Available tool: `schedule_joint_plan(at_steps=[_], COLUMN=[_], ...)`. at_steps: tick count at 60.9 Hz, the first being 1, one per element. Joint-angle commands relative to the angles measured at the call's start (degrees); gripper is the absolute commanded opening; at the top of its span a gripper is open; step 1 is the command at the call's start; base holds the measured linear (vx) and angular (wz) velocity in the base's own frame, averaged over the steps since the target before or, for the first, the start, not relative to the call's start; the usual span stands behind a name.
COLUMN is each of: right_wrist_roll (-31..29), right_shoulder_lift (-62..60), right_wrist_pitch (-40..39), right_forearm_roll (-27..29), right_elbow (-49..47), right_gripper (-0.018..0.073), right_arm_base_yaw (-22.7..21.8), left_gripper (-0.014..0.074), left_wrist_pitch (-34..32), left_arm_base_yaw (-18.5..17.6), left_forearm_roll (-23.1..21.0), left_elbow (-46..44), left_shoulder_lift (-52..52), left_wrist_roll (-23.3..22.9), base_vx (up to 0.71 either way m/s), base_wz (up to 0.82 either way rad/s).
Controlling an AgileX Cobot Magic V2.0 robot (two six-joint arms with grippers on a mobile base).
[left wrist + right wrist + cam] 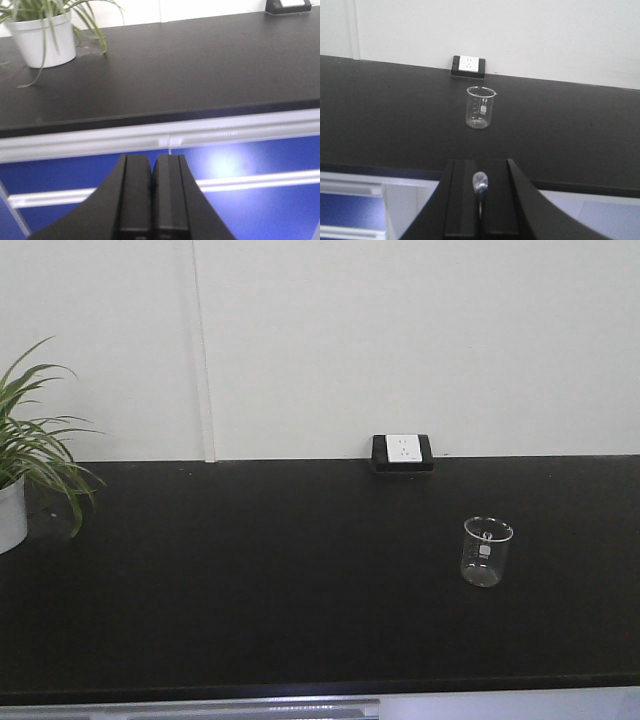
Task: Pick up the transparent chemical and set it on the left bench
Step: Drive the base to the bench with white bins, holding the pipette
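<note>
While left claw (151,170) and right claw (480,170) sit closed | beaker (487,552) upright, mouth up

Clear beaker (487,551) — upright on countertop (250,580)

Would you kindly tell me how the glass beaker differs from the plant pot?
The beaker is clear glass; the plant pot is opaque white. The beaker looks empty; the pot holds a green leafy plant. On the black counter, the beaker stands toward the right in the front view, the pot at the far left. Both stand upright on it.
</note>
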Motion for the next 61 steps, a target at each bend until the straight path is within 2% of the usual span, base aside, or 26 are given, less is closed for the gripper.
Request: schedule_joint_plan(at_steps=[1, 30, 61], right_wrist_roll=[0.0, 0.0, 0.0], right_shoulder_lift=[0.42, 0.42, 0.42], right_wrist_pitch=[-4.78, -4.78, -4.78], right_forearm_roll=[-0.36, -0.36, -0.36], right_elbow=[-1.84, -1.84, -1.84], right_gripper=[-0.0004, -0.0004, -0.0004], right_arm_base_yaw=[-0.5, -0.5, -0.5], left_gripper=[-0.0003, -0.0003, -0.0003], left_wrist_pitch=[-4.49, -4.49, -4.49], left_arm_base_yaw=[-0.1, -0.1, -0.1], left_forearm_roll=[-0.04, -0.04, -0.04], left_elbow=[0.93, 0.93, 0.93], left_shoulder_lift=[-1.1, -1.1, -1.1], left_wrist_roll=[-0.45, -0.45, -0.45], base_vx=[-0.33, -0.29, -0.18], base_wz=[0.12, 0.35, 0.85])
